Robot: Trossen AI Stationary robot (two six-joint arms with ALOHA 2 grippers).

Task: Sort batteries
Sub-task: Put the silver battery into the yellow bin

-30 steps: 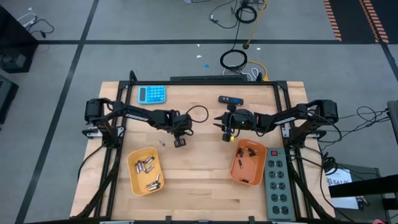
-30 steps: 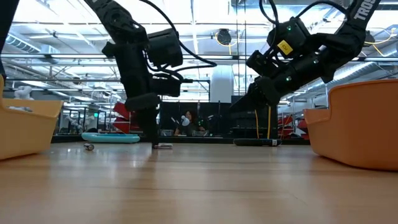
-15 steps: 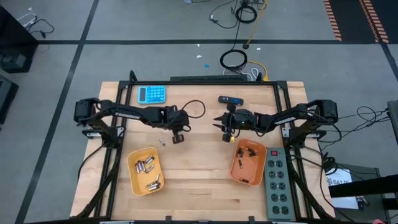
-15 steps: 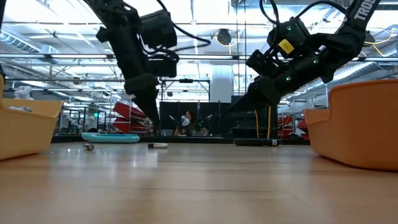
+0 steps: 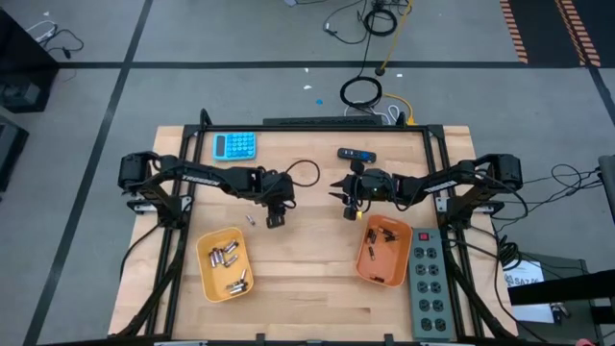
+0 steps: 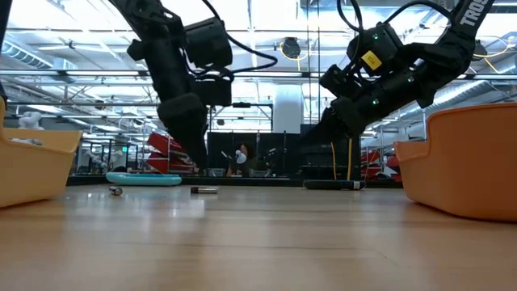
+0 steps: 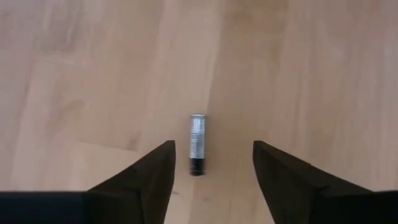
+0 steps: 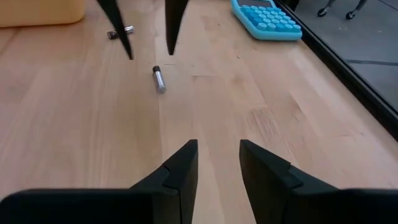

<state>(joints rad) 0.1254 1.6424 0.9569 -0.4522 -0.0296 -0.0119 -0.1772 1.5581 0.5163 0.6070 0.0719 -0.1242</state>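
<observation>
One small silvery battery [image 7: 197, 144] with a dark end lies on its side on the wooden table, right below my left gripper [image 7: 212, 144]. That gripper is open and points steeply down, a finger on each side above the battery, clear of it [image 6: 204, 190]. A second battery [image 5: 251, 219] lies a little toward the table's left edge [image 8: 119, 31]. My right gripper [image 8: 217, 144] hovers at mid-table [image 5: 342, 199], slanting down toward the left arm, its fingers a little apart with nothing between them.
A yellow tray [image 5: 207, 274] at the near left holds several silvery batteries. An orange tray [image 5: 373, 271] at the near right holds darker ones. A blue calculator [image 5: 235, 145] and a black gadget [image 5: 356, 154] lie at the far edge. A power strip [image 5: 428, 279] lies at the right.
My left gripper stood shut with its tips at the table by the battery. It has risen and opened. The battery stays lying on the table below it. My right arm has kept still.
</observation>
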